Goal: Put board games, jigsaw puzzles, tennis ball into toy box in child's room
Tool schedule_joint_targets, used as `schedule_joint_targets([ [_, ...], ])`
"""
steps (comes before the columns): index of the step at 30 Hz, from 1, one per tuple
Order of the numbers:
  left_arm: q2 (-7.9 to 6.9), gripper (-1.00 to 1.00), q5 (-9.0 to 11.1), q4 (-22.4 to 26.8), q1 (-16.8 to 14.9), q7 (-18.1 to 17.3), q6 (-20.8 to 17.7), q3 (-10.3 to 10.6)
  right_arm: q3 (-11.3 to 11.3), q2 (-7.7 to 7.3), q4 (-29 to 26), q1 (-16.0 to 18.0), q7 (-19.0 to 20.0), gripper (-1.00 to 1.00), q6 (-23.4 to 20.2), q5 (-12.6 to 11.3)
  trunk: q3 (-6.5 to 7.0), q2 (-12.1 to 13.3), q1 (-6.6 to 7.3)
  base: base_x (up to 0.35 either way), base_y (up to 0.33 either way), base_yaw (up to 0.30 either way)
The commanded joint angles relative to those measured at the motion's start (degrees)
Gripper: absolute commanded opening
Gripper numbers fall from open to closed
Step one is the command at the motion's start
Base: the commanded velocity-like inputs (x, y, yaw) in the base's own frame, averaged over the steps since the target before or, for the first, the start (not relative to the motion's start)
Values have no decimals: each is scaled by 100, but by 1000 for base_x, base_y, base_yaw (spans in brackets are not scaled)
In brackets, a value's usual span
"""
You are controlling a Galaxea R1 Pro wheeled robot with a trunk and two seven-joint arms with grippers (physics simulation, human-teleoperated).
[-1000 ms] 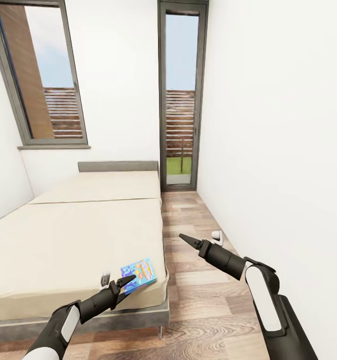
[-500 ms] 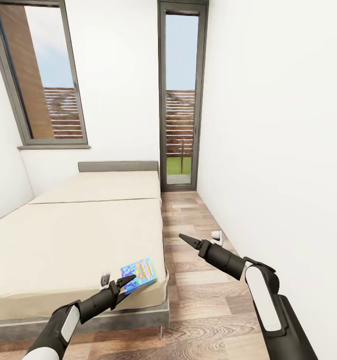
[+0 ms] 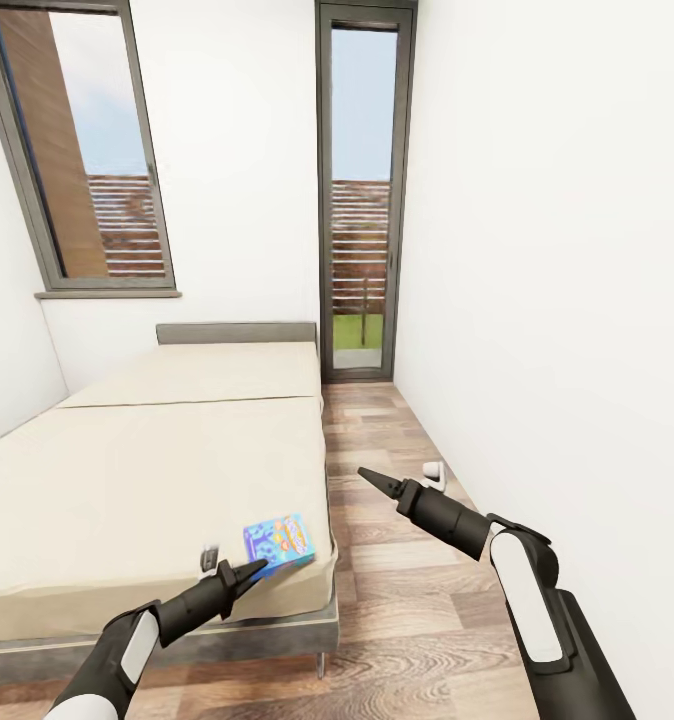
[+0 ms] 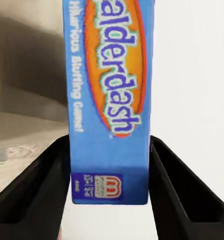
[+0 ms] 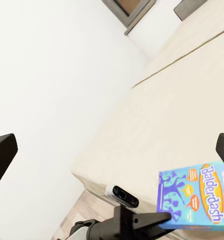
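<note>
Raised Balderdash box (image 3: 279, 541), lengthwise between hand (image 3: 255, 570) fingers.

One board game (image 3: 279, 541), one bed (image 3: 147, 470), two windows (image 3: 77, 150), two pincers: left (image 3: 257, 570), right (image 3: 365, 475).

Two arms: white upper shells, glossy black tapering forearms. Left hand (image 3: 249, 570): black, two slim pointed fingers, small grey-white camera block at its 10 o'clock. Right hand (image 3: 370, 478): black, tapered to a point; black collar joint behind.
</note>
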State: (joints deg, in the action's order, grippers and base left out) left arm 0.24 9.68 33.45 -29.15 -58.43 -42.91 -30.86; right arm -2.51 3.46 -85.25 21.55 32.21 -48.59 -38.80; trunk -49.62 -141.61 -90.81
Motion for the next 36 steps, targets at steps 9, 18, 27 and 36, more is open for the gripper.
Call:
schedule_joint_targets([
  [9, 2, -100, -80, -5, -3, -11, 37, -17, -22, 6, -1, 6, 22, 100, -37, 4, -7, -2, 1, 0, 0, 0],
  [18, 2, -100, -80, -5, -3, -14, 37, -17, -21, 6, -1, 3, 22, 100, -37, 1, 47, 118, 67, 0, 0, 0],
  [27, -12, -100, -80, -5, -3, -155, 32, -21, -15, 6, -1, 2, 22, 100, -37, 3, 209, 479, 265, 0, 0, 0],
  [36, -142, -100, -82, 35, -3, -585, -10, -21, 13, 6, -1, 5, 22, 100, -37, 13, 370, 840, 462, 0, 0, 0],
])
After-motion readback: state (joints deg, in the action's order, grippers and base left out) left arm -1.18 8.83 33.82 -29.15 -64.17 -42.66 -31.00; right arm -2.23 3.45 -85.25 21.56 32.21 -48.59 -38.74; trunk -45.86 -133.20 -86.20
